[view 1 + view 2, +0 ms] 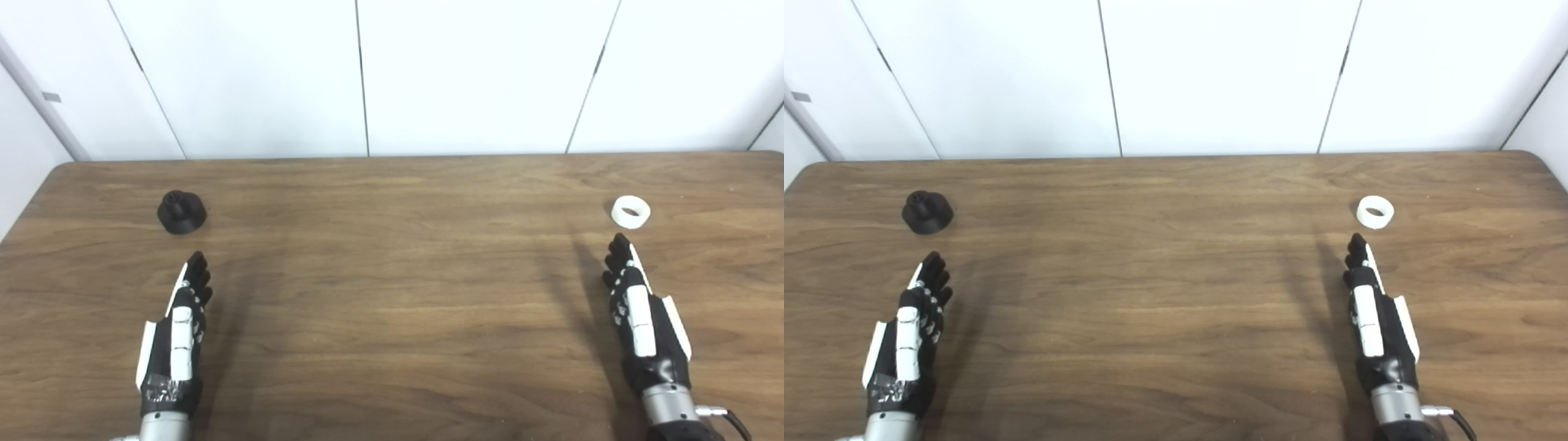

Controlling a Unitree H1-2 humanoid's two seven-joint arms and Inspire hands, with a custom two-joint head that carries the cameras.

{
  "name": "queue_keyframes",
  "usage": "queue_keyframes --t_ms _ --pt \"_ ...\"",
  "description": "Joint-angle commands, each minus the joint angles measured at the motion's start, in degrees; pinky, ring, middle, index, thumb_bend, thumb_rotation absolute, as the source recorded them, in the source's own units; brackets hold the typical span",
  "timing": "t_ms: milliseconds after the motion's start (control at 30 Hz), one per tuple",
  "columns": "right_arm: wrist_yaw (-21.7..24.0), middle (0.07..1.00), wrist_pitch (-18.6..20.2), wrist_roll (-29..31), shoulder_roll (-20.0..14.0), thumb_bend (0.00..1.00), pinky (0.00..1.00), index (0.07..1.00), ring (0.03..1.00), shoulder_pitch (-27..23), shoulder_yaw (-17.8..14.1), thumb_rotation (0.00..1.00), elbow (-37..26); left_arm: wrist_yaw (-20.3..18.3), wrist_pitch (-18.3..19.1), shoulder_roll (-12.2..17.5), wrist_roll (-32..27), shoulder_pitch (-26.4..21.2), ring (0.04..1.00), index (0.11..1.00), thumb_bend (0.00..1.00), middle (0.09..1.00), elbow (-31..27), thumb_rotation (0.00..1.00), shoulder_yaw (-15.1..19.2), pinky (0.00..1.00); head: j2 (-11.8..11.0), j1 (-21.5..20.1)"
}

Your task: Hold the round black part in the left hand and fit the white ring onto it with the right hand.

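left hand (177, 331) empty, fingers straight and extended; round black part (181, 212) sits on table just beyond its fingertips, dead ahead. right hand (640, 318) likewise empty, white ring (631, 212) lying flat just ahead, slightly right

One round black part (182, 212) — one white ring (631, 212) — two hands

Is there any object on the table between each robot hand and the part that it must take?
Nothing visible. Only bare table lies between the left robot hand and the black part ahead of it, and between the right robot hand and the white ring. Both hands are open and hold nothing.
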Motion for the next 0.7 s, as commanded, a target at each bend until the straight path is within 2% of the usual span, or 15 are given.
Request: queue_keyframes --t_ms 0,333,600,667 --pt "-0.3 1.000 -1.7 -0.5 0.3 0.59 1.00 0.991 1.000 -0.8 0.2 1.00 -1.6 0.0 -0.8 0.0 -0.4 1.1 1.000 0.976 0.48 0.991 0.7 0.98 0.1 1.00 0.1 0.0" --pt "-0.5 1.000 -1.9 -0.9 0.3 0.61 1.00 0.988 1.000 -0.7 0.3 1.00 -1.5 0.0 -1.0 0.0 -0.2 1.1 1.000 0.981 0.48 0.990 0.8 0.98 0.2 1.00 0.2 -0.1" --pt "-0.2 1.000 -1.0 -0.3 -0.2 0.59 1.00 0.989 1.000 -0.4 -0.1 1.00 -1.7 0.3 -2.3 -0.7 1.1 1.0 1.000 0.978 0.48 0.988 1.6 0.97 -0.5 1.00 -1.8 5.0" --pt "0.2 1.000 -1.4 -0.2 -0.7 0.58 1.00 0.988 1.000 -0.2 -0.2 1.00 -1.3 0.3 -3.0 -1.2 1.3 1.1 1.000 0.971 0.49 0.986 2.2 0.96 -0.8 1.00 -2.9 7.8"
